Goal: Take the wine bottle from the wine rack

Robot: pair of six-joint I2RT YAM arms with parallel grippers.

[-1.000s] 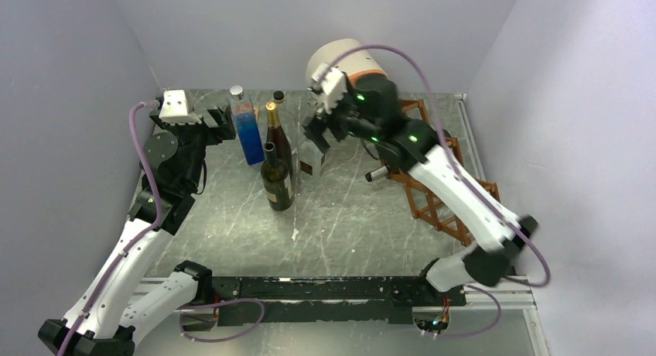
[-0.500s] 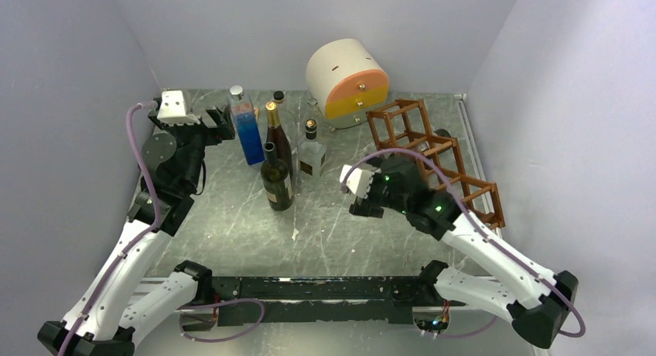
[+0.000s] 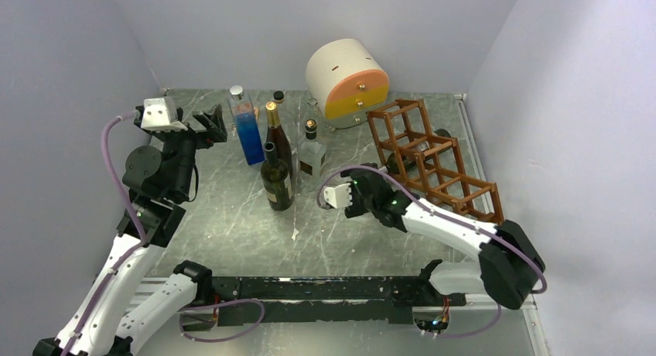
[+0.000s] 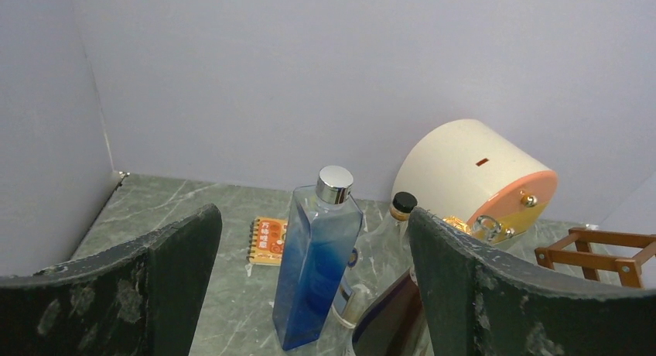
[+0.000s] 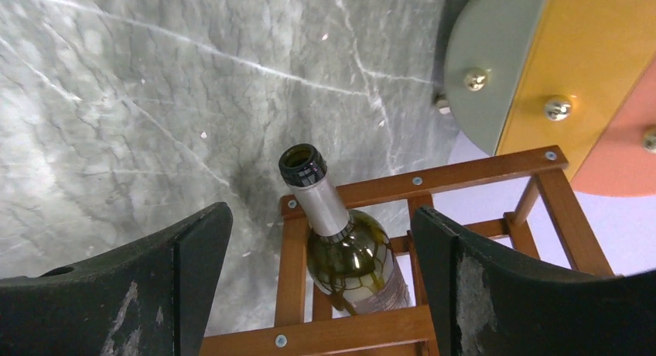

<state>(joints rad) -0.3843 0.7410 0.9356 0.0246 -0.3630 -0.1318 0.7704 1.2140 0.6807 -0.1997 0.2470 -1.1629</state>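
The wine bottle [image 5: 344, 248], dark green with a silver-foiled neck, lies in a lower cell of the reddish-brown wine rack [image 3: 433, 159], its open mouth pointing out at me. My right gripper [image 5: 321, 294] hangs low just in front of that mouth, open; the fingers [image 5: 170, 286] are still short of the neck. In the top view the right gripper [image 3: 377, 187] sits at the rack's near-left corner and leaves the bottle's body in view. My left gripper [image 3: 210, 124] is raised at the back left, open and empty, facing the standing bottles.
Standing mid-table are a blue square bottle [image 3: 249, 135], a gold-capped brown bottle [image 3: 277, 135], a dark green bottle [image 3: 276, 182] and a clear bottle [image 3: 311, 155]. A round cream drawer box [image 3: 348, 77] stands behind the rack. A small orange notebook [image 4: 269, 240] lies by the back wall.
My right arm swung from high over the standing bottles down and right to the front of the rack. Its jaws narrowed slightly. The left arm drew back a little to the left.
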